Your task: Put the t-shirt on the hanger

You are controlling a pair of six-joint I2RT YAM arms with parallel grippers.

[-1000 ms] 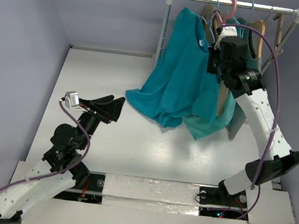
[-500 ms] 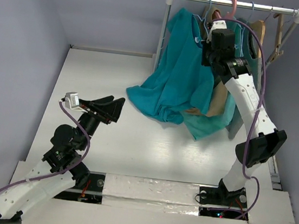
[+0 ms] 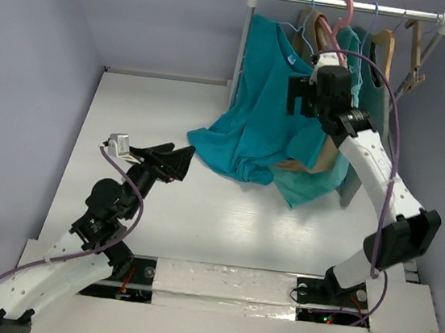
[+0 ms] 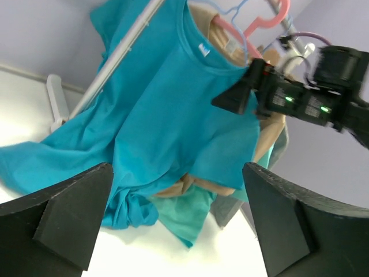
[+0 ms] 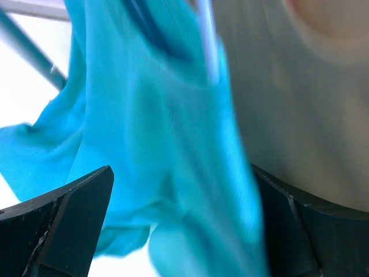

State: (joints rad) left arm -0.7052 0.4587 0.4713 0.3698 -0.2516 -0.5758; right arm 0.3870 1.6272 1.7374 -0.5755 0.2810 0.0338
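Note:
The teal-blue t-shirt [image 3: 258, 106] hangs by its neck from the light-blue hanger [image 3: 307, 18] on the rail, and its lower part spreads over the table. The left wrist view shows the t-shirt [image 4: 161, 104] with its pale neck label up near the hanger [image 4: 228, 14]. My right gripper [image 3: 299, 95] stands open just right of the t-shirt's chest, holding nothing. Its view is blurred: t-shirt [image 5: 155, 144] fills the space ahead of the right gripper [image 5: 184, 231], with the hanger wire [image 5: 207, 40] above. My left gripper [image 3: 173, 160] is open over the table, left of the hem, and my left gripper [image 4: 176, 190] faces the rack.
The white rack's rail [image 3: 388, 9] and left post [image 3: 242, 47] stand at the back right. On it hang a pink hanger [image 3: 345, 11], a beige shirt [image 3: 326, 151], a greener teal top [image 3: 305, 189] and a wooden hanger [image 3: 416, 44].
My right gripper moved down, opened and let go, drawing slightly left. The t-shirt hangs about as high as before. My left gripper opened wider and shifted a little right.

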